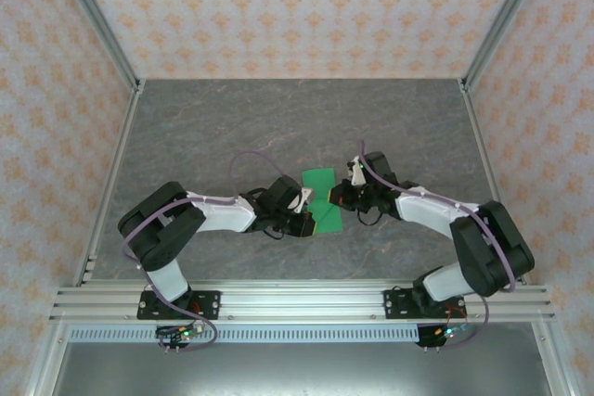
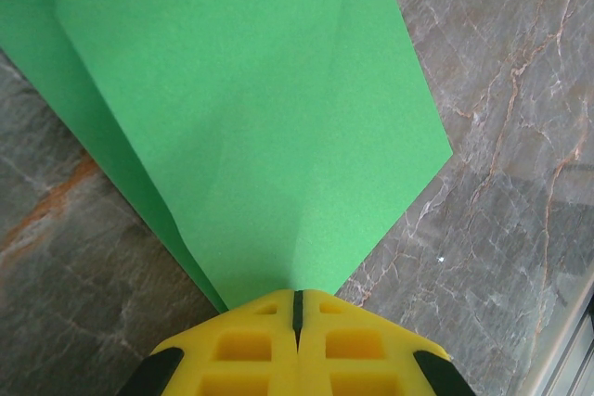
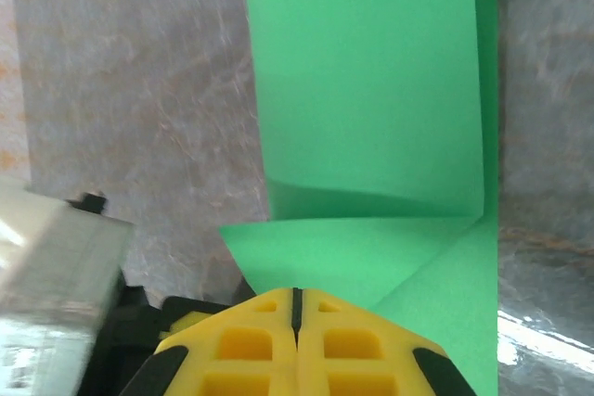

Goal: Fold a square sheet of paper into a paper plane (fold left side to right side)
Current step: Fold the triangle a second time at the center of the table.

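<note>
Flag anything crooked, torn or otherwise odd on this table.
Only the green sheet stands out. Gripped by the left end effector, it is bent, with one flap curving over instead of lying flat on the table. No tears show.

From the top camera I can't read the jaws: the left gripper (image 1: 309,213) and right gripper (image 1: 339,198) sit apart at the edges of the green paper sheet (image 1: 318,178) and leave its middle in view. On the left wrist, the sheet runs off the top and left edges, and the yellow fingers (image 2: 251,350) are cropped below. On the right wrist, a grey block (image 3: 46,303) at lower left is too blurred to name.
</note>
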Controlling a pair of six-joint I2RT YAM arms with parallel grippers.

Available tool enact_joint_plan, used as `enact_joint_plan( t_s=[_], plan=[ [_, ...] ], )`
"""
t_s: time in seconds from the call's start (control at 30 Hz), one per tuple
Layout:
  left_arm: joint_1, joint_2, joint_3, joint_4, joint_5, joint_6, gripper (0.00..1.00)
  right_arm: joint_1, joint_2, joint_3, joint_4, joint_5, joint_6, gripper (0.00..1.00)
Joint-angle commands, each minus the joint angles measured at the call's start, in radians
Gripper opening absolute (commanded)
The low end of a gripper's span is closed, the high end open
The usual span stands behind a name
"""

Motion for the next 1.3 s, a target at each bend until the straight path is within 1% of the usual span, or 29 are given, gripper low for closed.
enact_joint_plan(
  t_s=[0.0,0.13,0.3,0.4,0.53,0.8,1.07,1.27],
  plan=[
    [0.006,-0.007,0.009,-0.076,-0.006,-0.002,0.03,0.015,0.053,0.008,0.085,-0.021,0.046,0.0],
    [0.006,-0.008,0.018,-0.074,-0.001,-0.002,0.03,0.024,0.121,0.037,0.096,-0.022,0.05,0.0],
    [0.005,-0.018,0.032,-0.081,0.003,-0.002,0.04,0.023,0.179,0.059,0.085,0.007,0.053,0.0],
    [0.005,-0.03,0.055,-0.094,0.008,-0.003,0.07,0.023,0.201,0.07,0.03,0.042,0.05,0.0],
    [0.005,-0.038,0.101,-0.104,0.018,0.003,0.09,0.023,0.232,0.078,-0.038,0.058,0.033,0.0],
    [0.016,0.054,0.195,-0.13,0.038,0.029,0.08,0.023,0.238,0.075,-0.072,0.059,0.022,0.0],
    [0.027,0.123,0.213,-0.11,0.05,0.034,0.06,0.024,0.236,0.08,-0.079,0.055,0.021,0.0],
    [0.036,0.126,0.183,-0.113,0.038,0.033,0.05,0.024,0.233,0.081,-0.088,0.059,0.017,0.0]
  ],
)
